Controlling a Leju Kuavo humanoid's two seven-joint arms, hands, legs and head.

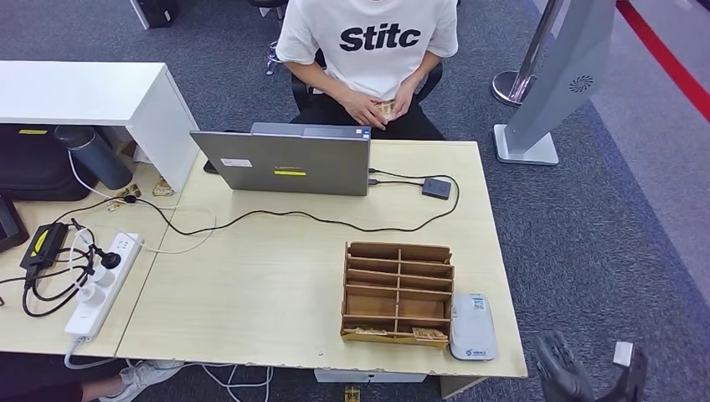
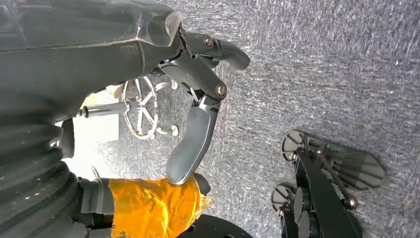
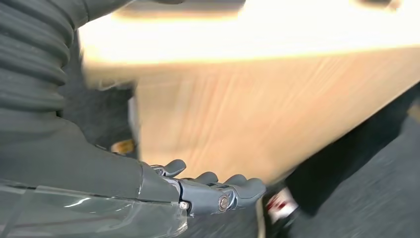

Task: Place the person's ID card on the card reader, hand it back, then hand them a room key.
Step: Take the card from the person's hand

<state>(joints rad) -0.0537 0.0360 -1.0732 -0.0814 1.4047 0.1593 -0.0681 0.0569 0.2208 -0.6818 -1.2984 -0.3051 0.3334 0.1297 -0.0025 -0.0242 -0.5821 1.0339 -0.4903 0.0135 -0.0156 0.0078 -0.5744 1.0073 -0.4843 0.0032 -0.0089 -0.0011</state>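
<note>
Found right robot hand [image 1: 578,373] low at five o'clock, off the near corner of the desk [image 1: 251,285], fingers loosely apart and holding nothing. Found left robot hand [image 2: 203,99] hanging over carpet [image 2: 322,59], likewise empty and unclenched.

Placed reader [image 1: 473,327] at five o'clock on the desk, just beside the organizer [image 1: 398,289], with what looked like keys [image 1: 431,334] in its near row. Noted cable [image 1: 335,219] across the middle, laptop [image 1: 285,159] at twelve, and beyond it the person [image 1: 368,42] with the ID card [image 1: 385,109] between both hands, well apart from either robot hand.

Judged task not begun. Feared a long reach toward twelve: could clip the organizer, snag the cable or strike the laptop. Feared also a slipped pinch on so thin a card.

Got layout, card and reader from head view alone. Got the right fingers' emptiness close-up from right wrist view, though blurred, against the desk's side. Got the left robot hand from left wrist view.
</note>
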